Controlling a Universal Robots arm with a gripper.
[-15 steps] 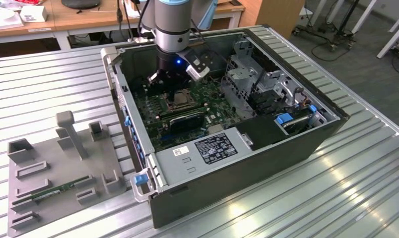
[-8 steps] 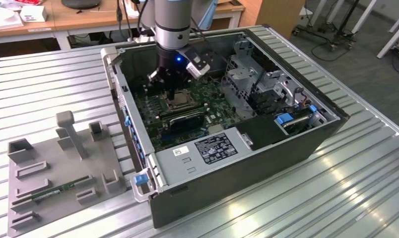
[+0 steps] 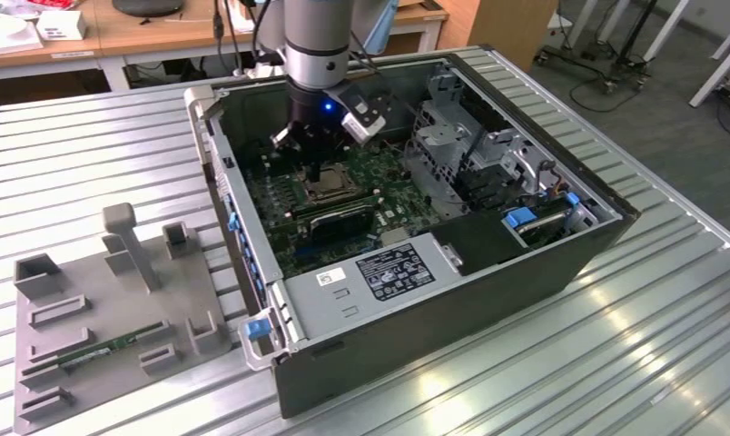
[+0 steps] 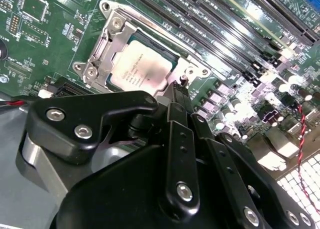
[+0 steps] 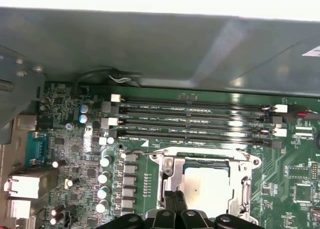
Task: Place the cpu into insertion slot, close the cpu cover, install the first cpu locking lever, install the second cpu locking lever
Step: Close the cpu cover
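Claw (image 4: 177, 89) pinched shut, empty, tip at the cpu cover (image 4: 107, 44) rim; the cpu (image 4: 140, 66) lies just ahead, seated in the insertion slot (image 4: 152, 40). Best to press steadily, without slipping sideways.

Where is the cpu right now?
The cpu lies flat in the insertion slot on the green motherboard, next to the long black memory slots; in both wrist views the tool hangs at the socket's edge.
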